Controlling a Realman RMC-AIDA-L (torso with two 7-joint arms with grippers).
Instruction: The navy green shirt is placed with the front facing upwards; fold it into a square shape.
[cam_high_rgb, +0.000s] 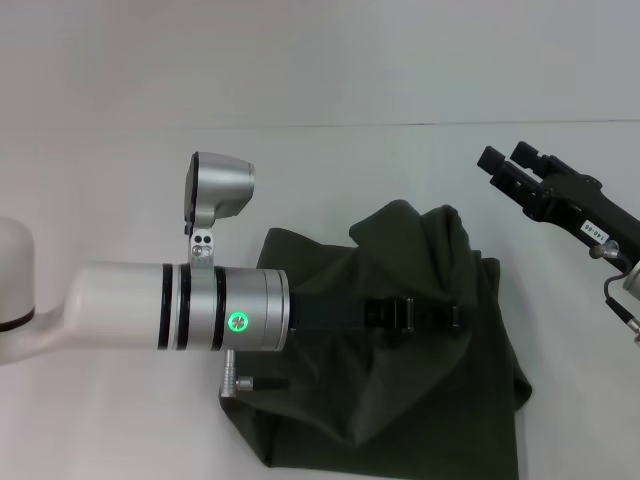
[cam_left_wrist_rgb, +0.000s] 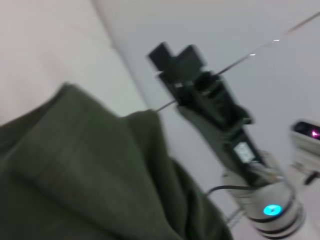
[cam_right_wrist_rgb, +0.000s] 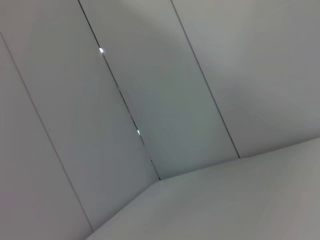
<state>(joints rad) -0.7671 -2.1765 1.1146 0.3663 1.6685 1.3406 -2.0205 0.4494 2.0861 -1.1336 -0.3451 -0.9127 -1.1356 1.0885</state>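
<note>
The navy green shirt (cam_high_rgb: 400, 410) lies bunched on the white table, with only plain dark olive cloth showing; the lettering and collar are hidden. My left arm reaches across it from the left. My left gripper (cam_high_rgb: 455, 316) is opening on a fold of the shirt near its middle, and the cloth rises in ridges around it. The left wrist view shows the raised cloth (cam_left_wrist_rgb: 75, 165) close up. My right gripper (cam_high_rgb: 508, 157) is open and empty, held in the air beyond the shirt's far right side and apart from it. It also shows in the left wrist view (cam_left_wrist_rgb: 176, 52).
The white table (cam_high_rgb: 120, 430) runs back to a pale wall (cam_high_rgb: 320, 60). The right wrist view shows only wall panels (cam_right_wrist_rgb: 160, 100) and a white surface.
</note>
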